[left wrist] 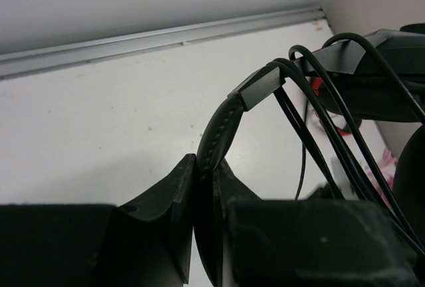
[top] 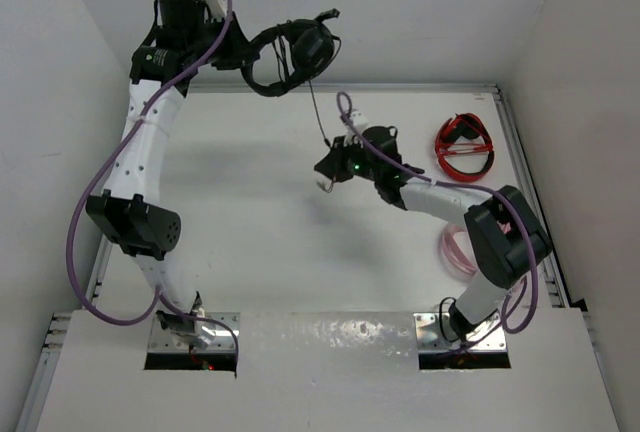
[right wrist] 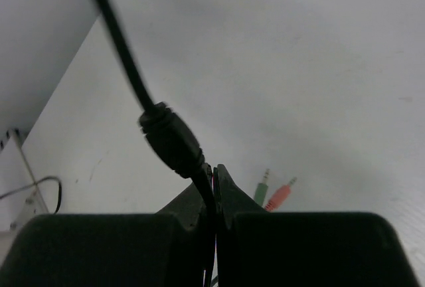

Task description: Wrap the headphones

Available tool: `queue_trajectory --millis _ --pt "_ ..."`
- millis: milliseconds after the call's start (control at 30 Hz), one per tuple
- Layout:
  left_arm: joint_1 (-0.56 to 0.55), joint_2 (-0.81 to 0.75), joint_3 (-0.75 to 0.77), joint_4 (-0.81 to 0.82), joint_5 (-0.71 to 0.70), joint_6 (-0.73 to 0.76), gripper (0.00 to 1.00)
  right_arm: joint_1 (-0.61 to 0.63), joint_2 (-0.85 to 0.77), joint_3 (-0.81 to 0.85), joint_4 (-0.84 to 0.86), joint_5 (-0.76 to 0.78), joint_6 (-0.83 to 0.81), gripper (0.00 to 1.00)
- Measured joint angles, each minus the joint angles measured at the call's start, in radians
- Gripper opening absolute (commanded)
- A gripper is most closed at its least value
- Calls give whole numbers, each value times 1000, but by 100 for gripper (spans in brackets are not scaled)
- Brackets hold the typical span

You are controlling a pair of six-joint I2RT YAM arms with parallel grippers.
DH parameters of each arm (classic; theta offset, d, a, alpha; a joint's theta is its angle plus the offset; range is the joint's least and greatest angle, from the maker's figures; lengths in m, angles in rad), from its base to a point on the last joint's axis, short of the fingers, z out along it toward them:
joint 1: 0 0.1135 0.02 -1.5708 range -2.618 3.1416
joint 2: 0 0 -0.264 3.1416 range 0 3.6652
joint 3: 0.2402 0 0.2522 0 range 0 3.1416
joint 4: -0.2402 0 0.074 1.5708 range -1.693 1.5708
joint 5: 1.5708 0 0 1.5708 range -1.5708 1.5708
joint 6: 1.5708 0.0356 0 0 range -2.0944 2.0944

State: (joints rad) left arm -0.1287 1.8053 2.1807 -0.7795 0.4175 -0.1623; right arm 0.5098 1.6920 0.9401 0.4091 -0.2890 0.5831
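Note:
The black headphones [top: 292, 56] hang in the air by the back wall, held by their padded headband [left wrist: 223, 126] in my shut left gripper [left wrist: 204, 167] [top: 246, 53]. Several turns of the thin black cable [left wrist: 317, 122] loop over the headband next to an earcup [left wrist: 388, 68]. From there the cable [top: 317, 112] drops to my right gripper [top: 325, 166] over the middle of the table. That gripper [right wrist: 214, 171] is shut on the cable just below a thick black collar [right wrist: 170, 141]. Past it dangle the green plug [right wrist: 261, 187] and the pink plug [right wrist: 279, 196].
A red headset [top: 465, 147] lies at the table's back right. A pink headset [top: 456, 250] lies near the right edge, partly under the right arm. White walls close in the back and both sides, with a metal rail [left wrist: 159, 38] along the back edge.

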Motion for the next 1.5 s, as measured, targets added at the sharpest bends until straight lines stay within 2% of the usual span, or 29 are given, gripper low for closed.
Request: queue_trajectory --millis 233,500,700,767,867,1033,1300,1500 --pt "21 6 -48 -17 -150 -46 0 231 -17 111 -205 13 -164 0" --pt "21 12 -298 22 -341 11 0 353 -23 305 -516 65 -348 0" --pt "-84 0 -504 61 -491 216 0 389 8 570 -895 158 -499 0" --pt "-136 -25 -599 109 -520 301 0 389 20 657 -990 247 -563 0" --pt "-199 -64 -697 130 -512 400 0 392 5 666 -1052 389 -665 0" --pt "-232 -113 -755 135 -491 495 0 410 -34 605 -1024 546 -843 0" --pt "-303 -175 -760 124 -369 534 0 415 -78 477 -744 661 -1102 0" --pt "-317 -183 -742 76 -324 529 0 392 8 475 -624 709 -1167 0"
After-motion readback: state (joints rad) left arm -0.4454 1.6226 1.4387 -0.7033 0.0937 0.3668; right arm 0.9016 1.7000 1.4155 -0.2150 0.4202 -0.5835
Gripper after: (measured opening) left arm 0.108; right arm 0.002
